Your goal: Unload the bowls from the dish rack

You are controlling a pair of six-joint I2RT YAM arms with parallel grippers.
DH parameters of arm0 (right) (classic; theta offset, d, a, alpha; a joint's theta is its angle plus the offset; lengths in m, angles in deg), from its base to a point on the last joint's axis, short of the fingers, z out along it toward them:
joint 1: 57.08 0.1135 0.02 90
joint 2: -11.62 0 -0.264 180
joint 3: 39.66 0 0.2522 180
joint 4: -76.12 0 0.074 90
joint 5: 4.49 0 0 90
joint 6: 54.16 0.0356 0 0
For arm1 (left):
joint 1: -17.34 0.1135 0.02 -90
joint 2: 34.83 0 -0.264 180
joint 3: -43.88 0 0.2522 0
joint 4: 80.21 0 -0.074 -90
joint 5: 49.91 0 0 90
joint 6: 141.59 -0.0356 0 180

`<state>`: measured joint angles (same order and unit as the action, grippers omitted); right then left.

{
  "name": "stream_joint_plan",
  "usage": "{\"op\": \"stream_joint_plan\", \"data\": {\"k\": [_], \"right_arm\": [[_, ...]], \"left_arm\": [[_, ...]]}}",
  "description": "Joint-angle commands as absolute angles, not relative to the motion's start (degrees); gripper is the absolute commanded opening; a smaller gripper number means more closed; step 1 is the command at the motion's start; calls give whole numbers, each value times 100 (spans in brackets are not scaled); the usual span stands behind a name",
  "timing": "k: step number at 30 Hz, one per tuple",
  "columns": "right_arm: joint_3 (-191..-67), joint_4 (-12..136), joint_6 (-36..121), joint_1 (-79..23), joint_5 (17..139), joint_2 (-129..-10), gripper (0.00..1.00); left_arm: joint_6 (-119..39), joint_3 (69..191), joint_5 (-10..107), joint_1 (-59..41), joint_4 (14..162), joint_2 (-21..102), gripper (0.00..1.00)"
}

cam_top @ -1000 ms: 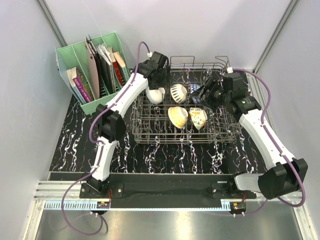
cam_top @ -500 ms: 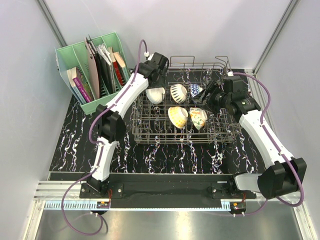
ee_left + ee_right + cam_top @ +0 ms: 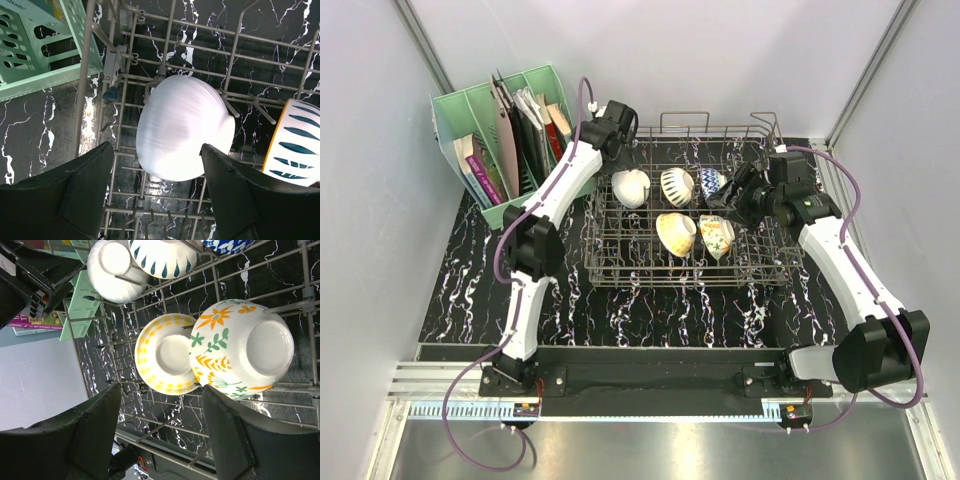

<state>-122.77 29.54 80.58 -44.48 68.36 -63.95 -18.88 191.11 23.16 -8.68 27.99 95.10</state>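
Pulling your left gripper (image 3: 156,147) back toward 11 o'clock left it spread wide and empty over the cream-white bowl (image 3: 182,132), your right gripper (image 3: 161,389) is gaping too, so that bowl and the other four are still in the dish rack (image 3: 620,275).

The left arm (image 3: 560,185) and right arm (image 3: 845,262) share white link shells, black joint housings, broad black fingers (image 3: 75,195) and looping purple cables (image 3: 447,412).

A green file holder (image 3: 490,130) with books (image 3: 480,165) stands on the black marbled table (image 3: 470,280).
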Motion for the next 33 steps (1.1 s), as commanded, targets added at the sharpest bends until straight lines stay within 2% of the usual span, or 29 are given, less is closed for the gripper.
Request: {"op": "stream_joint_plan", "data": {"k": [1,19,25,30,33], "right_arm": [[-12400,3019,7917,-4548,6653,-6432,74],[-12374,3028,7882,-4750,6494,-6502,74],[-12496,3028,7900,-4750,6468,-6546,74],[-12497,3046,7917,-4759,6503,-6564,74],[-12418,3081,7944,-4768,6494,-6573,74]], "left_arm": [[-1819,19123,2698,-824,2872,9647,75],[-1599,18921,3032,-807,3012,9946,76],[-1309,18324,3894,-525,3426,9920,77],[-1643,18139,3508,-490,3435,9578,78],[-1573,17981,3762,-385,3435,9612,78]]}}
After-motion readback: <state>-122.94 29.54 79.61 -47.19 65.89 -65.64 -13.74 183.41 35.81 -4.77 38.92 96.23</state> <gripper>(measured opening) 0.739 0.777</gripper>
